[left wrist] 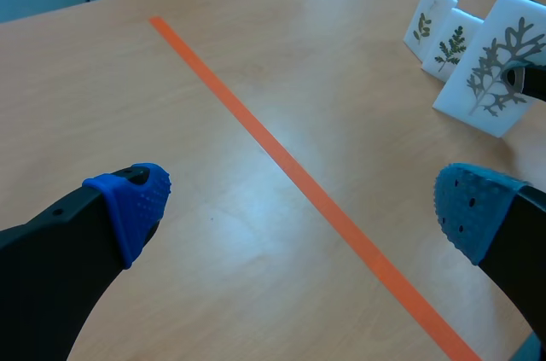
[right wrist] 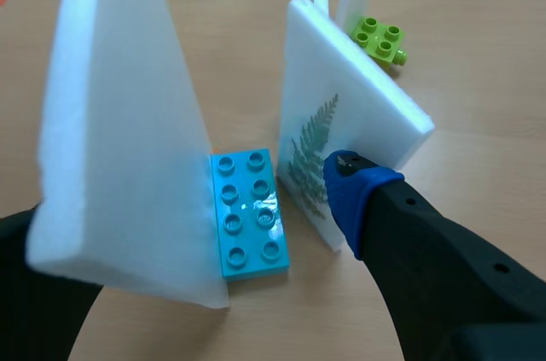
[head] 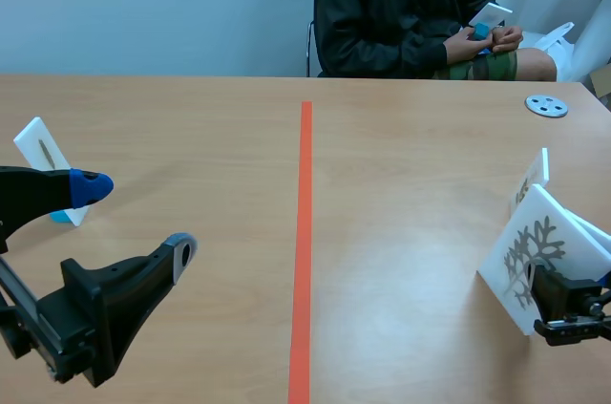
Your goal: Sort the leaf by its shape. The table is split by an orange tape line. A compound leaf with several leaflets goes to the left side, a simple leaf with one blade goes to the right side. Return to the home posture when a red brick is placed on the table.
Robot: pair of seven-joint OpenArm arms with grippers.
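**Right gripper (head: 563, 304) open at leaf card (head: 535, 251), right of tape line (head: 304, 232)**
Fingers are apart with the card between them, unclamped, probably set for a grasp. The card stands on a cyan brick (right wrist: 249, 212). Its branched leaf reads as compound, so it belongs left of the line. Left gripper (left wrist: 299, 207) hangs open over the line.

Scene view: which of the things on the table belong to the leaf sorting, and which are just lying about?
Belong to the job:
- compound-leaf card, on the right side
- fern-leaf card behind it
- card with a slim leaf, on the left side
- orange tape line

Just lying about:
- grey disc
- cyan brick
- green brick
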